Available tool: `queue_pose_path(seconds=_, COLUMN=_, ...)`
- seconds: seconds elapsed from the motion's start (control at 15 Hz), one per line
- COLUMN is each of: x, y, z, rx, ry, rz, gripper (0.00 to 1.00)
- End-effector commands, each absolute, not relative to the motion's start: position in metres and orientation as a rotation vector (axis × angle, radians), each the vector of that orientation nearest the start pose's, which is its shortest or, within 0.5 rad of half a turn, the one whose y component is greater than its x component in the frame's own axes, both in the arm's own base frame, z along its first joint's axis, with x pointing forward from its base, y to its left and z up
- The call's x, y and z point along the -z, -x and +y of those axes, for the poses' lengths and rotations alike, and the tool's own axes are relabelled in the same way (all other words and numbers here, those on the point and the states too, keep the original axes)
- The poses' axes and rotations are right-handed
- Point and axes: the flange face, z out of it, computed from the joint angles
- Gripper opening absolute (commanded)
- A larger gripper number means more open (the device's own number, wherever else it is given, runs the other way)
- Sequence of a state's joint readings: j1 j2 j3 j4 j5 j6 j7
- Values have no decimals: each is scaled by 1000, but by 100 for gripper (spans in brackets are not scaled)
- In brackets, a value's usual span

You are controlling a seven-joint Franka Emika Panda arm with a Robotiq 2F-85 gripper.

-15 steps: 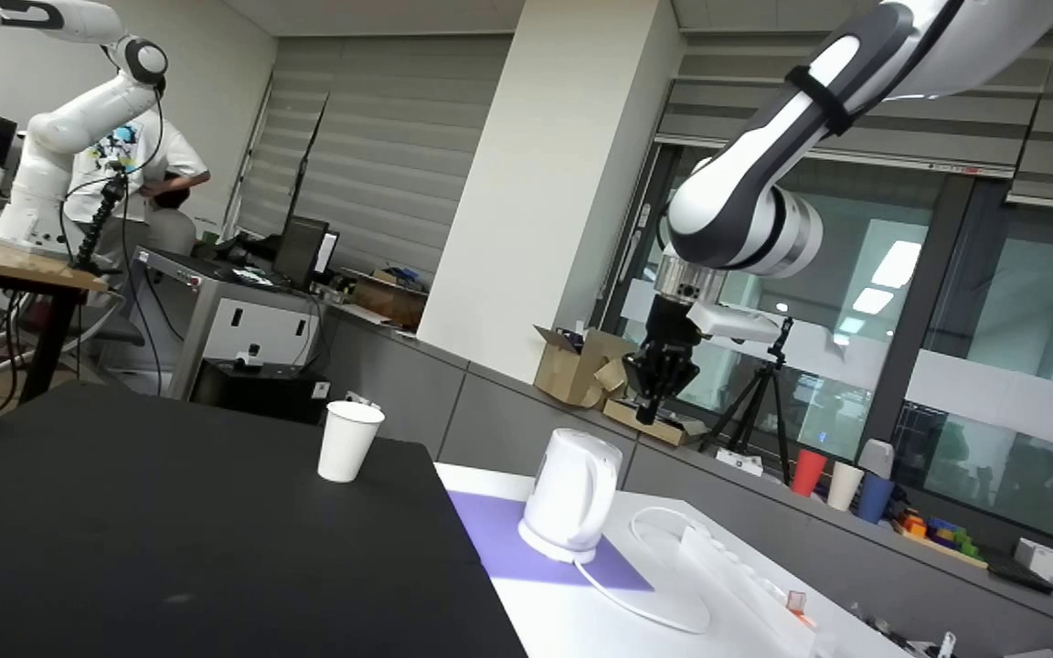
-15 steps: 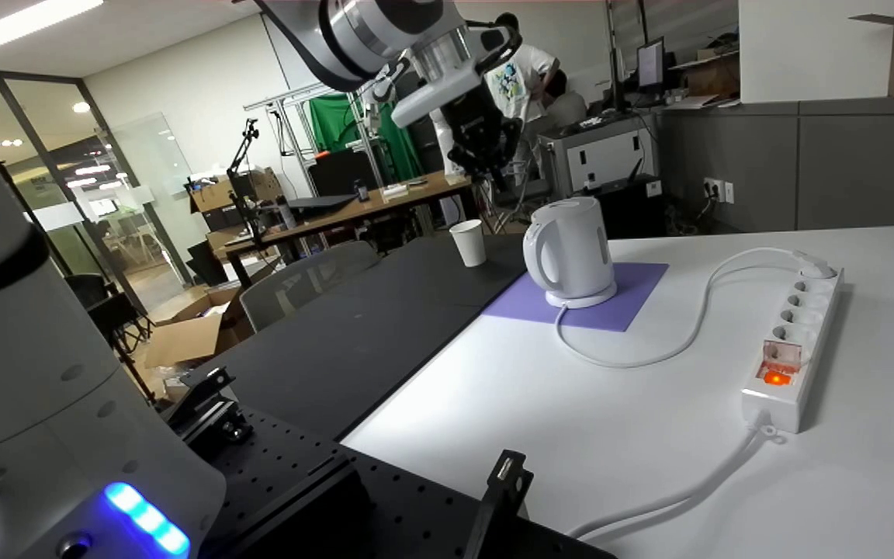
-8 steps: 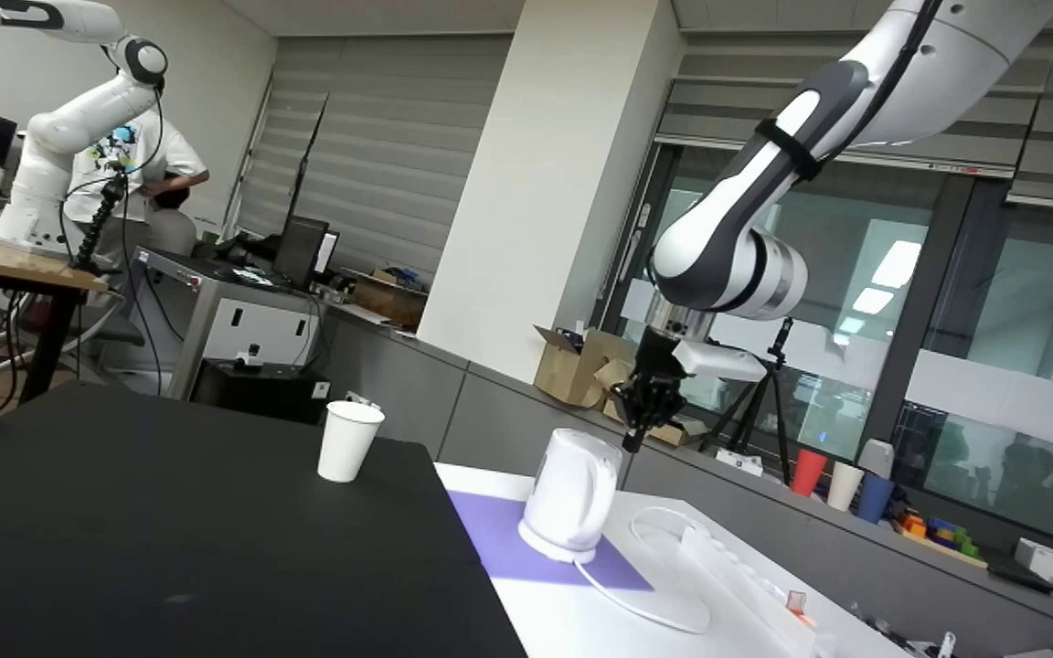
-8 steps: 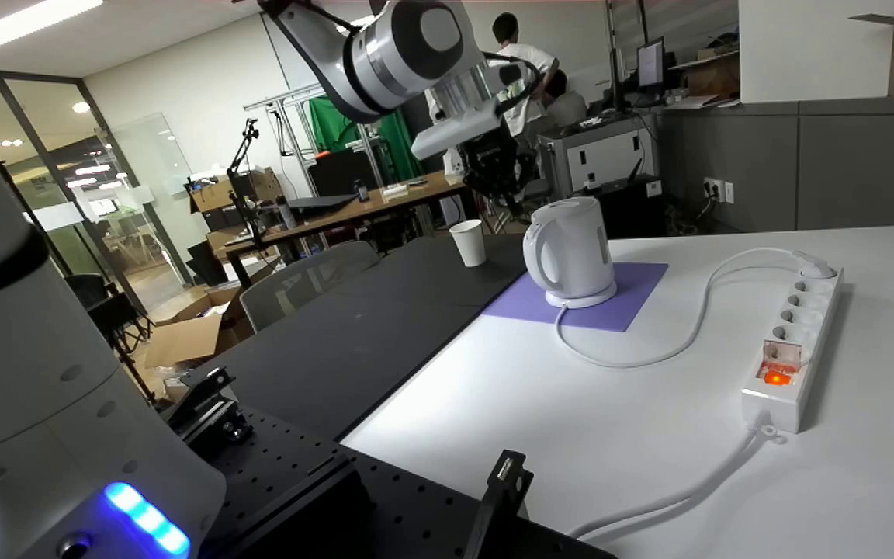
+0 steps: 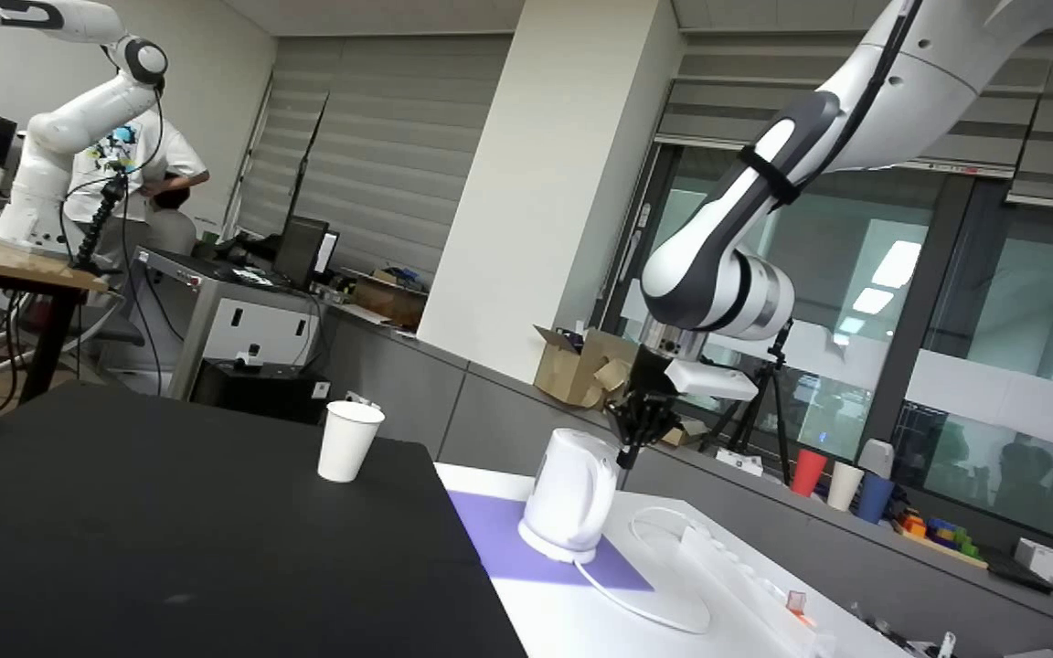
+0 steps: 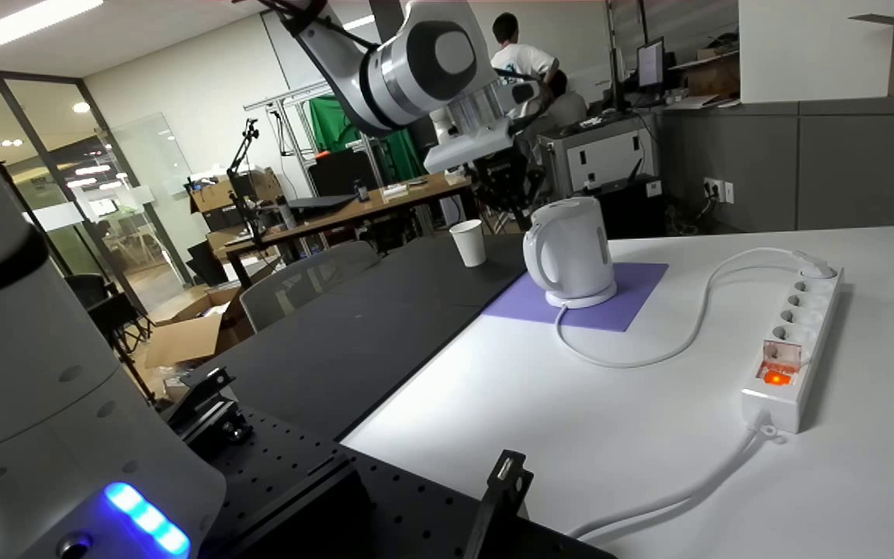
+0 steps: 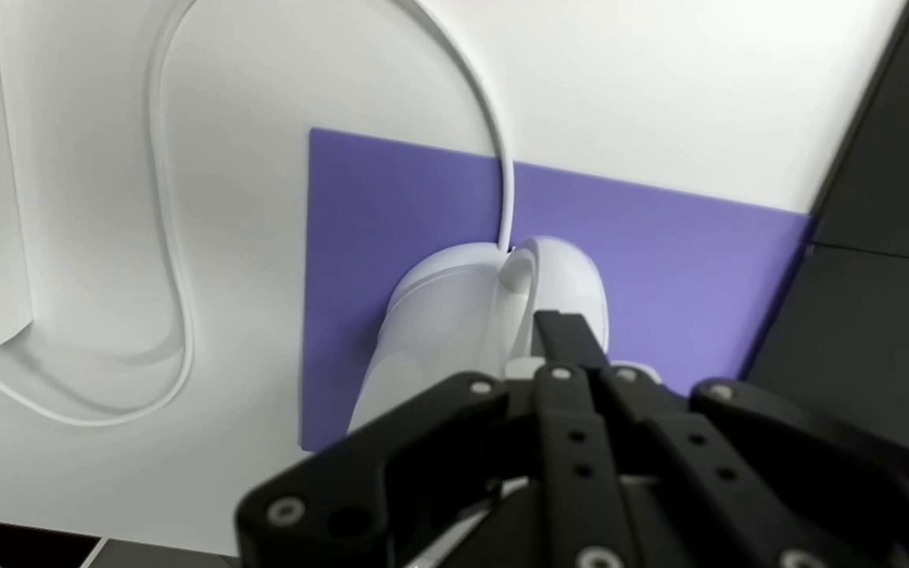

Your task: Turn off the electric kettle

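The white electric kettle (image 5: 572, 493) stands upright on a purple mat (image 5: 490, 535). It shows in both exterior views (image 6: 575, 248), with its handle towards the left in this one. In the wrist view the kettle (image 7: 447, 323) lies below my gripper (image 7: 561, 315), and its handle (image 7: 573, 276) is partly covered by the fingertips. My gripper is shut with nothing between its fingertips. In both exterior views its tip (image 5: 625, 459) is close beside the top of the handle (image 6: 523, 221); I cannot tell whether they touch. The kettle's switch is hidden or too small to make out.
A white paper cup (image 6: 469, 244) stands on the black table (image 6: 323, 341) near the kettle. A white power strip (image 6: 800, 341) with a lit orange switch (image 6: 777, 379) lies on the white table. The kettle's cord (image 7: 174, 260) loops between the kettle and the strip.
My gripper has moved down to beside the top of the kettle's handle, and stays shut. The kettle, cup, cord and power strip have not moved.
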State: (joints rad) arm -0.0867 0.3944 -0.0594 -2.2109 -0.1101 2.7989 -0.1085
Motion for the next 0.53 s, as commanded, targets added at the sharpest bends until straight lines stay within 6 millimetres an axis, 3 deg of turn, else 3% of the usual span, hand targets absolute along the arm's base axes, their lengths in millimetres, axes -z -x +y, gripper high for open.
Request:
queue_pose_path(seconds=0.0, x=-213, y=-576, z=-84, rx=314, ry=3204, rz=-110, gripper=0)
queue_pose_path(seconds=0.47, x=-204, y=-581, z=-82, rx=313, ry=3188, rz=-133, gripper=0)
